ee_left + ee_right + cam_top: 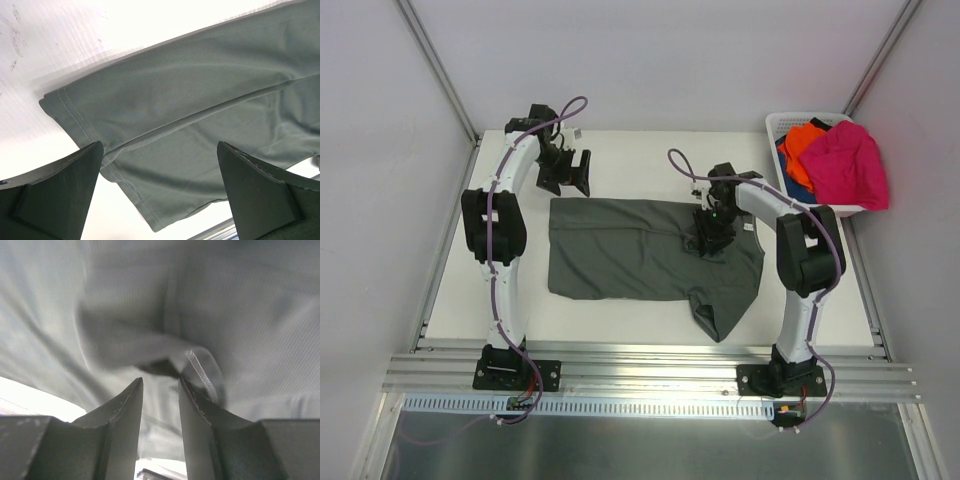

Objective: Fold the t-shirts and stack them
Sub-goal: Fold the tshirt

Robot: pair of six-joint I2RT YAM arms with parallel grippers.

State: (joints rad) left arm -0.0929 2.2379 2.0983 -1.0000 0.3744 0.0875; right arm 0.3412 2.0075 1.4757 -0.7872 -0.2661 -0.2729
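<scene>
left tool (pixel 160 146) hanging wide over grey-green t-shirt (pixel 190 100) hem corner — likely lining up a pinch | right tool (pixel 160 381) sitting narrow at a raised fold — cannot tell if gripping

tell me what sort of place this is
Likely a robotics lab test cell: plain white walls framed in aluminium rail, a white table, and a white basket of bright shirts.

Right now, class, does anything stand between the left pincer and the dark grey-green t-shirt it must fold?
Nothing visible does. The left pincer, jaws open, hangs by the far-left corner of the dark grey-green t-shirt. Its wrist view shows only that cloth and bare table below.
</scene>
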